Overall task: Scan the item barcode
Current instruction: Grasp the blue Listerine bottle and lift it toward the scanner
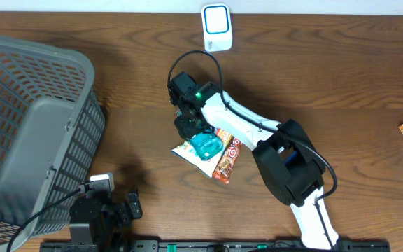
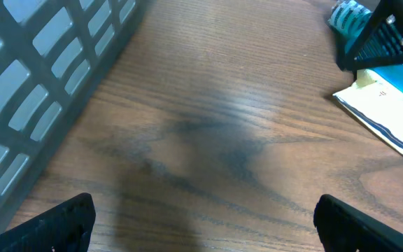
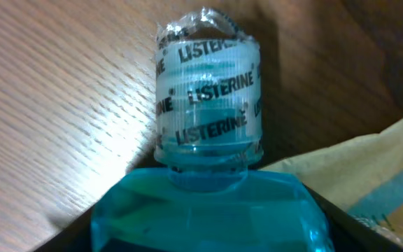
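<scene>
Teal clear-plastic Listerine mouthwash bottle (image 3: 208, 210) with a shrink-sealed cap lies mid-table against snack packets (image 1: 227, 162), between the right gripper's (image 1: 194, 134) jaws; whether they pinch it, I cannot tell. Likely heavy, rigid, slick: grip its flat sides.

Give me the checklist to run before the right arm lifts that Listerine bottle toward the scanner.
1. Listerine bottle sits between the fingers of the right tool: ok.
2. Grip closed firmly on the bottle: cannot tell.
3. Barcode side located: cannot tell; no view shows a barcode, only the sealed cap.
4. Bottle free of other items: not ok; it lies against the white pouch, which may drag along.
5. Table bare between the bottle and the barcode scanner: ok.
6. Left tool open and out of the way beside the gray basket: ok.
</scene>
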